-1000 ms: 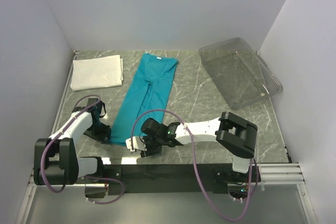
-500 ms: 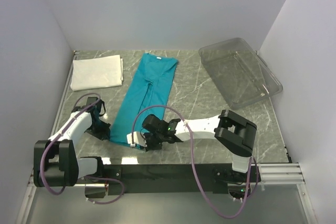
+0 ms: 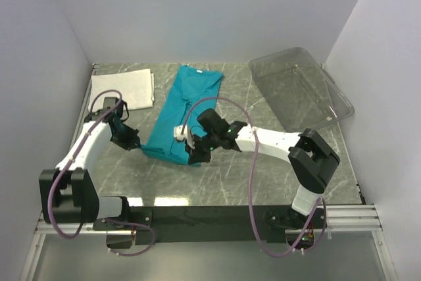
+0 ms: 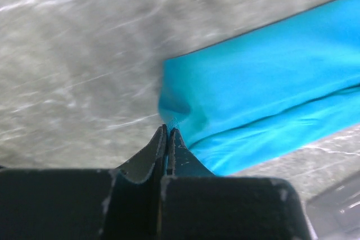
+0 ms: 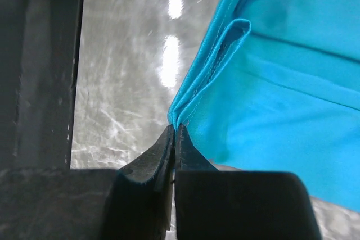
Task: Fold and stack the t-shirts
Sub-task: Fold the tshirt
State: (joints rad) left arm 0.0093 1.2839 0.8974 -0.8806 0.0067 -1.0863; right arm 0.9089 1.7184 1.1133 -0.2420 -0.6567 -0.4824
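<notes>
Between pale walls [image 3: 210,11], grey marbled table [image 3: 243,169] with teal t-shirt [image 3: 187,106], white t-shirt [image 3: 122,90]

— Did the teal shirt [image 3: 187,100] just get shorter?
— It did. A second ago its near hem lay flat by the near edge of the table [image 3: 263,176]; now both corners are lifted and carried toward the far side, so less of it lies flat.
— Which gripper did that?
— Both. The left gripper [image 3: 136,143] went up and away with its corner. The right gripper [image 3: 193,154] travelled too, from the near edge to about mid-table, taking the other corner.
— The right arm [image 3: 276,141] looks different too.
— It was folded low across the front; now it reaches out, elbow shifted right, its cable [image 3: 223,100] arching higher
</notes>
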